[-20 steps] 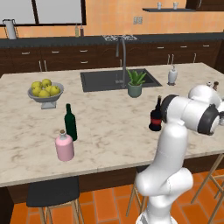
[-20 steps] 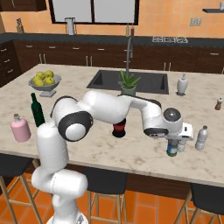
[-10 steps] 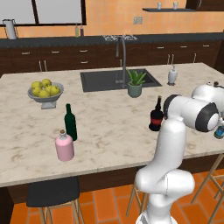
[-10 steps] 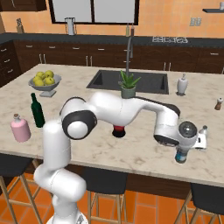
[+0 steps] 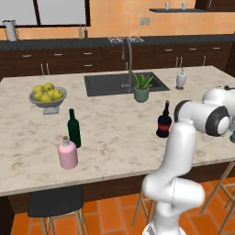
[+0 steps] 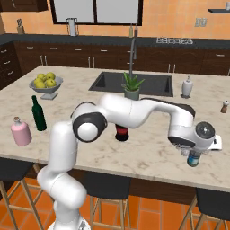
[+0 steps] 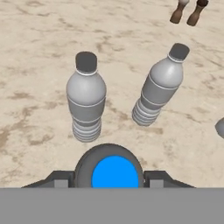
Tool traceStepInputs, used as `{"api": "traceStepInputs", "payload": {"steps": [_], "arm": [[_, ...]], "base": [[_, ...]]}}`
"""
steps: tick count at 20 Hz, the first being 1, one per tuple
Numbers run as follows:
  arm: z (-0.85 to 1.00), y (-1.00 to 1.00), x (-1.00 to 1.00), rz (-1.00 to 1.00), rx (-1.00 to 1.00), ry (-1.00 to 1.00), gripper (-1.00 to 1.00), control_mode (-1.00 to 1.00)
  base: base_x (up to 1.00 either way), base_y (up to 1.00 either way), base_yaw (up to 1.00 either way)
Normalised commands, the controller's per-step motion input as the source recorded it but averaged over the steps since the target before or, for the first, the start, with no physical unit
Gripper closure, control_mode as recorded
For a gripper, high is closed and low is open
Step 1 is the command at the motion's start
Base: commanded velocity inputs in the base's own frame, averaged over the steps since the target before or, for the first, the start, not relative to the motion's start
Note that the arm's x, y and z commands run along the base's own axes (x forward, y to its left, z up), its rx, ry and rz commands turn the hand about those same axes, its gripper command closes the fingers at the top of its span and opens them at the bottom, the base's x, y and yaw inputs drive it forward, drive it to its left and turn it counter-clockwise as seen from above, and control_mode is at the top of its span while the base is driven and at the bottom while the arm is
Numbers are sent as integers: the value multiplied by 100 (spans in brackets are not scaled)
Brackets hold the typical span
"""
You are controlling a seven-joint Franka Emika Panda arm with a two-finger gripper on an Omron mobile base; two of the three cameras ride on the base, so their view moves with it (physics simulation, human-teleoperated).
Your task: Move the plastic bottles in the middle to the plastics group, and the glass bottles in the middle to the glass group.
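My gripper point(image 7: 114, 180) is shut on a small plastic bottle point(image 7: 114, 173) with a blue cap and blue label point(image 6: 193, 159), held above the marble counter point(image 6: 148, 152) near its front right edge. Just beyond it in the hand view stand two pale ribbed plastic bottles point(image 7: 86, 97) point(image 7: 160, 85) with dark caps, the plastics group. The black glass bottle with a red label point(image 5: 164, 122) stands mid-counter, partly behind my arm in the right base view point(image 6: 121, 133). At the left end are the dark green bottle point(image 5: 73, 128) and the pink bottle point(image 5: 67, 153).
Two brown shakers point(image 7: 186, 11) stand past the ribbed bottles. A white soap dispenser point(image 5: 181, 79), a potted plant point(image 5: 141, 87), the sink point(image 5: 110, 85) and a bowl of lemons point(image 5: 47, 95) sit further back. Stools stand under the counter's front edge.
My arm has swung right and toward the counter's front edge, carrying the blue-label bottle with it. The other bottles have not moved.
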Motion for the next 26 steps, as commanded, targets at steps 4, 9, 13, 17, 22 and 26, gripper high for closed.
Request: {"api": "traceStepInputs", "payload": {"steps": [4, 9, 13, 17, 22, 26], "arm": [[0, -8, 6, 2, -2, 1, 100, -100], [0, -26, 0, 0, 0, 1, 100, -100], [0, -19, 14, 0, 0, 6, 100, -100], [0, -5, 28, 0, 0, 10, 100, -100], [0, -8, 17, 0, 0, 1, 100, -100], [-1, -11, 2, 0, 0, 0, 100, -100]], "base": [[0, 0, 0], [0, 0, 0], [0, 0, 0], [0, 0, 0], [0, 0, 0], [0, 0, 0]]}}
